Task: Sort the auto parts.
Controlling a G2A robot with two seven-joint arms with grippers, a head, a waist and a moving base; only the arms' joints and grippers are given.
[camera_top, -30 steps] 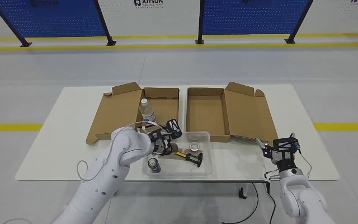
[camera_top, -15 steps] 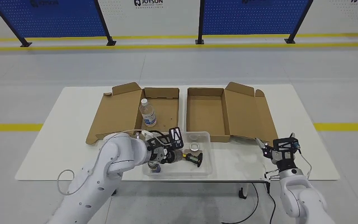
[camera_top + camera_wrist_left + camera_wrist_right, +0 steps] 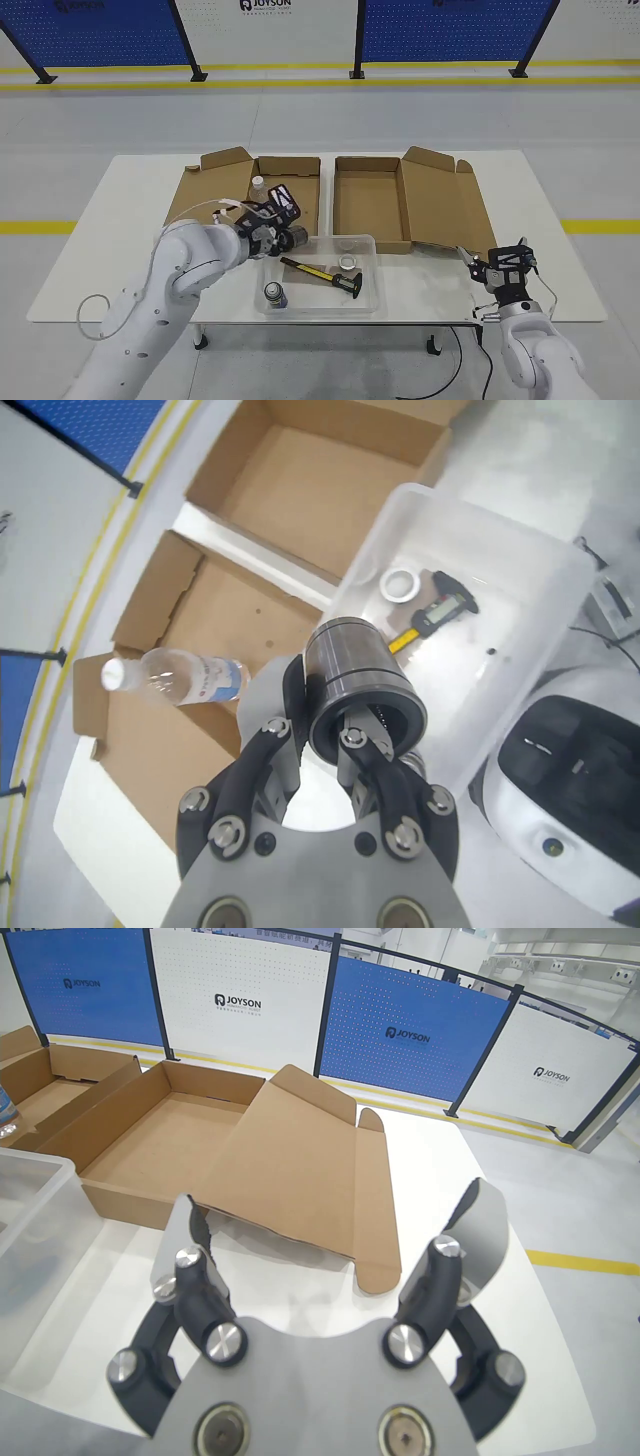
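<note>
Left gripper [image 3: 325, 700] was clamped on a dark metal sleeve [image 3: 362, 690], one finger outside its wall and the other seemingly inside the bore. The sleeve's long axis ran on almost in line with the fingers, with its closed-looking end pointing away from the wrist. In the top view this hold hung above the far left corner of the clear bin [image 3: 377, 282], on the side away from the robot. The gripper was at the rim there, not over the bin's middle.

Just beyond the bin's far rim lay the left cardboard box [image 3: 297, 195], where a water bottle [image 3: 185, 680] stood. The right cardboard box [image 3: 368, 205] lay beyond the same rim, further along toward the bin's right end. From the sleeve, the left box was the nearer of the two. By my judgement, the drop turned on lifting the sleeve over that box's near wall and keeping it off the bottle.

Left in the bin were a caliper [image 3: 322, 276], a white ring [image 3: 347, 262] and another dark cylinder [image 3: 273, 293] near the corner closest to the robot.

Right gripper [image 3: 334, 1198] stood with its fingers spread and nothing between them, well off past the bin's right side. The sleeve was the left arm's job.
</note>
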